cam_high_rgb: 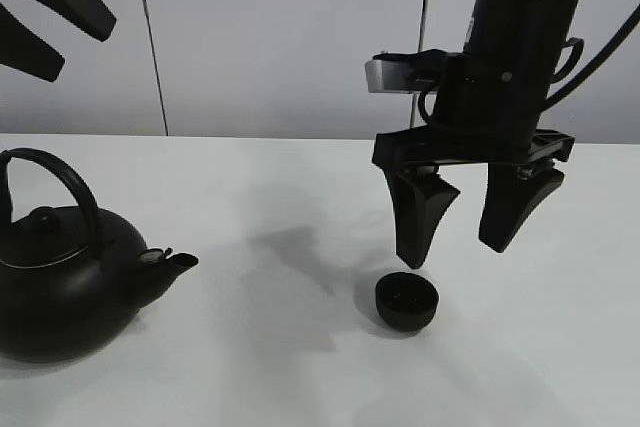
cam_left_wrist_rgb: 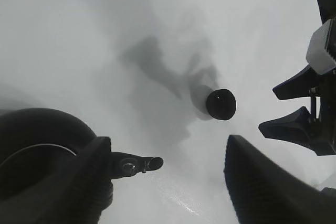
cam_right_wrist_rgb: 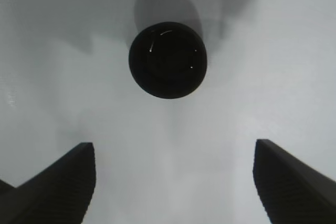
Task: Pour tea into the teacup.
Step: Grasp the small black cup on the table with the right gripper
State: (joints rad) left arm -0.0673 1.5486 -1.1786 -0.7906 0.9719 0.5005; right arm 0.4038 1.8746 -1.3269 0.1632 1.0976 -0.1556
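White tabletop (cam_high_rgb: 250, 197) runs back to a pale panelled wall (cam_high_rgb: 280, 37), and the high camera alone takes in both. At its far left the left gripper (cam_high_rgb: 78, 45) hangs high above the table's left side, fingers spread with nothing between them. Only its two dark fingers show there; the rest of that arm is out of frame.

Below it the kettle (cam_high_rgb: 60, 287) sits by the near-left corner, arched handle upright and spout (cam_high_rgb: 170, 262) pointing right. The left wrist view looks down past the kettle's shoulder and spout and catches the cup and the other arm's fingers farther along the table. The high view cannot give that downward angle.

Right of the middle, towards the near edge, stands the teacup (cam_high_rgb: 406, 303), upright, small, round, matte black and without a handle, well apart from the kettle. From the high camera its inside is a dark hollow. The right wrist view looks straight into it and shows a few small glints (whether it holds liquid cannot be told).

The right gripper (cam_high_rgb: 455, 247) points straight down from a near-vertical arm, jaws wide and holding nothing. Its left finger tip hangs just above the cup's far rim without touching. From the wrist the cup lies beyond the fingertips, not between them.
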